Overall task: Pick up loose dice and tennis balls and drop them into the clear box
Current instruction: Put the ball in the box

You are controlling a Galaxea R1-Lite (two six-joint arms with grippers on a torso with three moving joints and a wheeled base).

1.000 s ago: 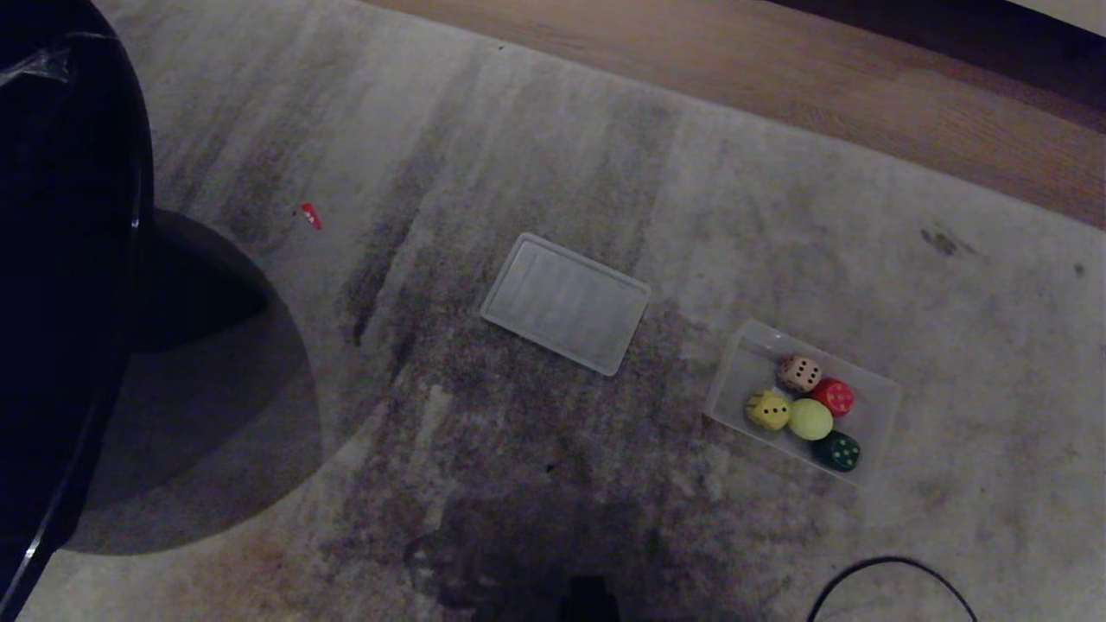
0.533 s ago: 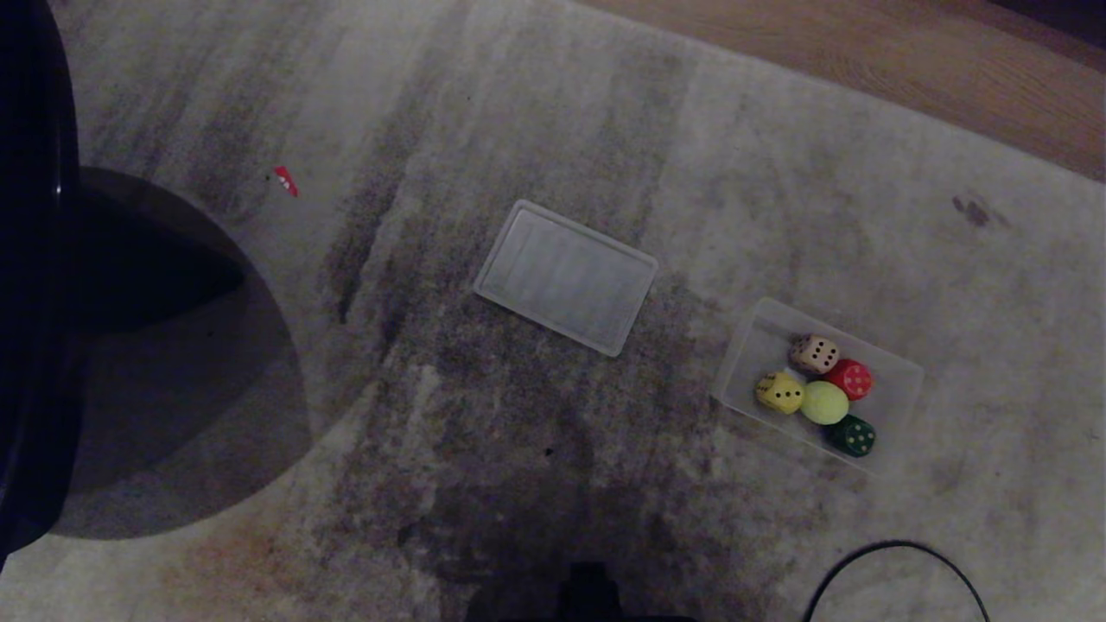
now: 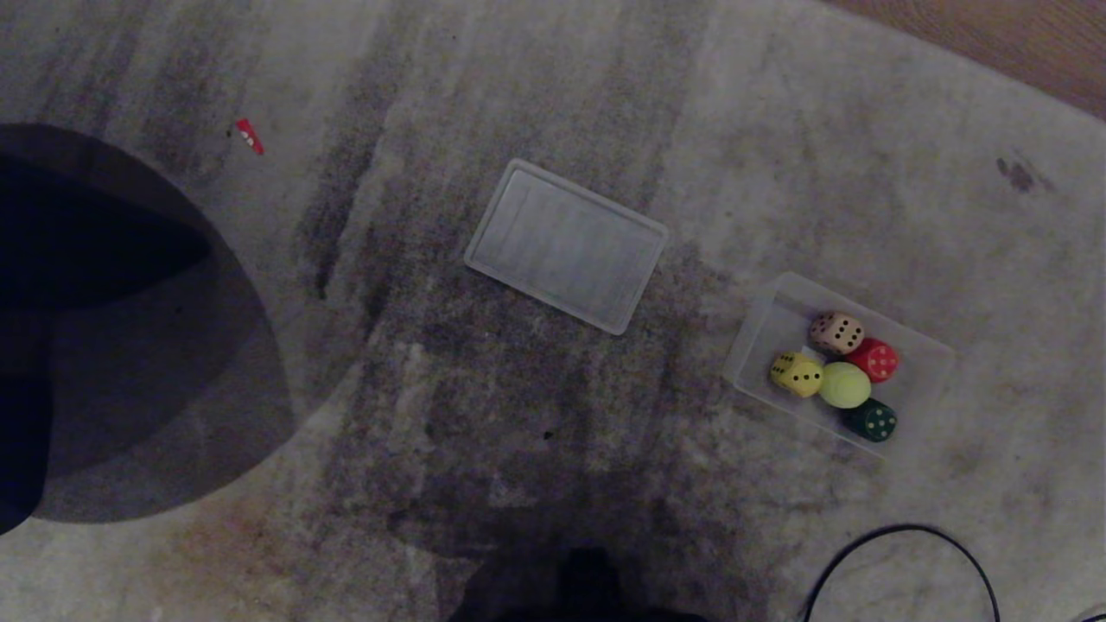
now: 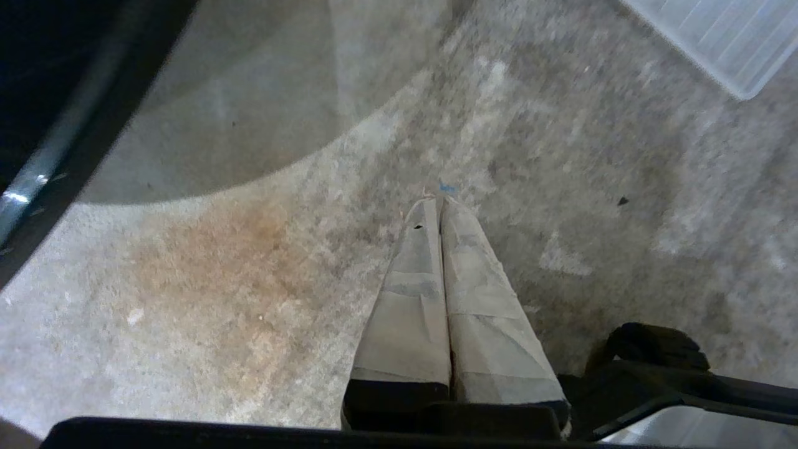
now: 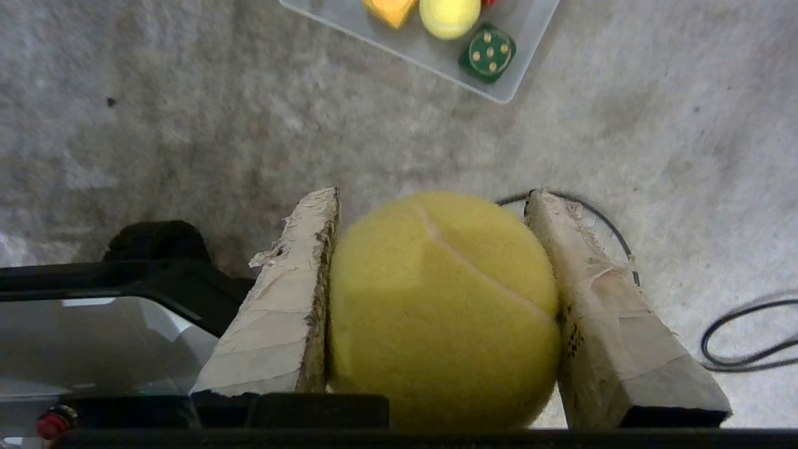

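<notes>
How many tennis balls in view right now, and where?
2. One tennis ball sits in the clear box among the four dice. The other tennis ball is clamped in the right gripper, short of the box. No others show on the rug.

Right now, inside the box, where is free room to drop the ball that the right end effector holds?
The box is crowded along its right half: the tan, red, yellow and green dice press around a ball. Bare floor remains at the left end, toward the lid. The right end effector grips the held ball.
</notes>
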